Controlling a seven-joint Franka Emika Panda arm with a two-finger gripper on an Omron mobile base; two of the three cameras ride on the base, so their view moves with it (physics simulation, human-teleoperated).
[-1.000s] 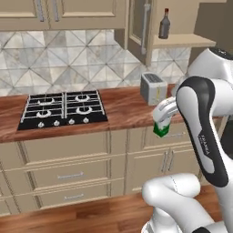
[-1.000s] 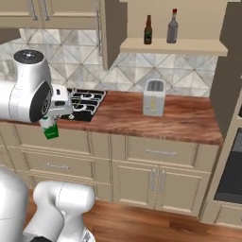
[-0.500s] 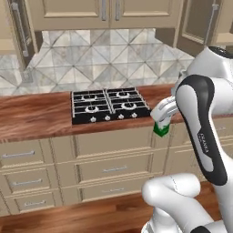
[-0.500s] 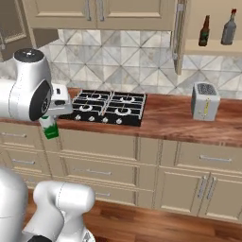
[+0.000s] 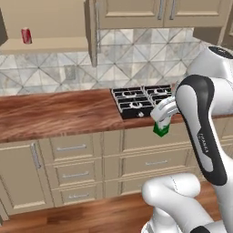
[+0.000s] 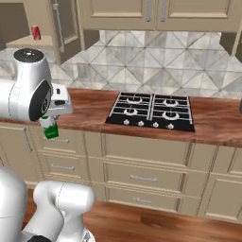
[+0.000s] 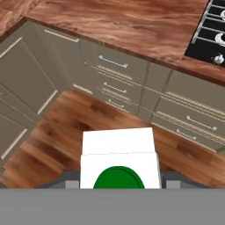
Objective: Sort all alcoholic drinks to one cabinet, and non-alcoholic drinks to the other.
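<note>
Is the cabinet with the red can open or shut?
Open: the cabinet's door swings outward, baring the red can on its shelf.

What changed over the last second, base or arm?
The base: both base views have swept left along the counter. The toaster and the open cabinet with the two bottles have slid out of frame on the right, the stove crossed the picture, and the other open cabinet with the red can came in at left. The gripper kept its pose, still shut on the carton.
</note>
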